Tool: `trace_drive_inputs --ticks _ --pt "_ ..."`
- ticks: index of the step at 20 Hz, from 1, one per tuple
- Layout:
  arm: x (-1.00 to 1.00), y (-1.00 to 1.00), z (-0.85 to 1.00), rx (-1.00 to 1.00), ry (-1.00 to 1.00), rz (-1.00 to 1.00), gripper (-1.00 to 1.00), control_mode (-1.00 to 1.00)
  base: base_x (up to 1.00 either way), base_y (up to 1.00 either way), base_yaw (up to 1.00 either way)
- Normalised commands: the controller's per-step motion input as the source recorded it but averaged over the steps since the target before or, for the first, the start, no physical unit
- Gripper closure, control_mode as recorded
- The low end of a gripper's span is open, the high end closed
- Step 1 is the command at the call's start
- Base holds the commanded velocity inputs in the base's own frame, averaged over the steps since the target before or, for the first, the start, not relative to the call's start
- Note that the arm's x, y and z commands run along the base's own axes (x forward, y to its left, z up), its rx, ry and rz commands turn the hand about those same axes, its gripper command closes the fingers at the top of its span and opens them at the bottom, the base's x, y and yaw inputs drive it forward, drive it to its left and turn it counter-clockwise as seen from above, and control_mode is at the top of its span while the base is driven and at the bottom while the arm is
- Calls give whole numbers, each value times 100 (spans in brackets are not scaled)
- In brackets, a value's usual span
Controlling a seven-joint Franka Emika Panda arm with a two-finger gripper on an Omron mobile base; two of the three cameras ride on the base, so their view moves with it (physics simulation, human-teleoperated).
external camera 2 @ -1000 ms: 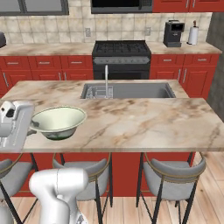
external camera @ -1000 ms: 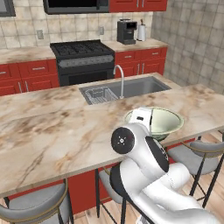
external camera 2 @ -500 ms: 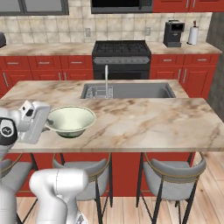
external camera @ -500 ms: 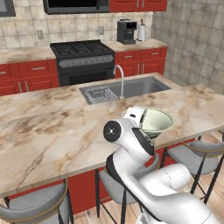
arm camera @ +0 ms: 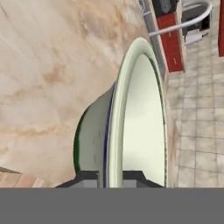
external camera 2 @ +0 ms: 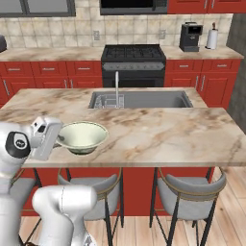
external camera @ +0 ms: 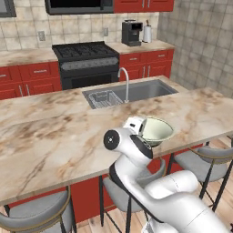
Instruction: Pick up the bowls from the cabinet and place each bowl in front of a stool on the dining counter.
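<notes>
My gripper (external camera 2: pixel 59 142) is shut on the near rim of the wide cream bowl with a dark green base (external camera 2: pixel 82 136). The bowl (external camera: pixel 155 130) hangs upright, low over the front edge of the dining counter (external camera: pixel 54 136); whether it touches the marble I cannot tell. In the hand view the fingertips (arm camera: pixel 89 178) pinch the rim of the bowl (arm camera: pixel 135 122) from both sides, with the veined counter (arm camera: pixel 52 65) behind it. A grey stool (external camera 2: pixel 96 185) stands under the counter just below the bowl, and another stool (external camera 2: pixel 190 190) stands to its right. Red cabinets are in view.
A sink with a curved faucet (external camera 2: pixel 116 86) and a dish rack (external camera: pixel 103 98) is set in the far side of the island. Beyond it stand a black stove (external camera 2: pixel 134 55), red drawer units (external camera 2: pixel 48 72) and a coffee machine (external camera 2: pixel 190 36). More stools (external camera: pixel 200 157) line the near side.
The arm has swung the bowl in from the left, in the right base view, to the counter's front edge. The gripper stays shut on its rim.
</notes>
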Motion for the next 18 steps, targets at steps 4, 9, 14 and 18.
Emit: trace_drive_inputs --ticks 4,9,14,18 --pt "43 1 -44 0 0 0 100 -100 0 0 0" --pt "44 4 -40 0 0 0 100 -100 0 0 0" --pt "31 20 -35 0 1 -1 100 -100 0 0 0" --pt "0 28 0 5 4 0 100 -100 0 0 0"
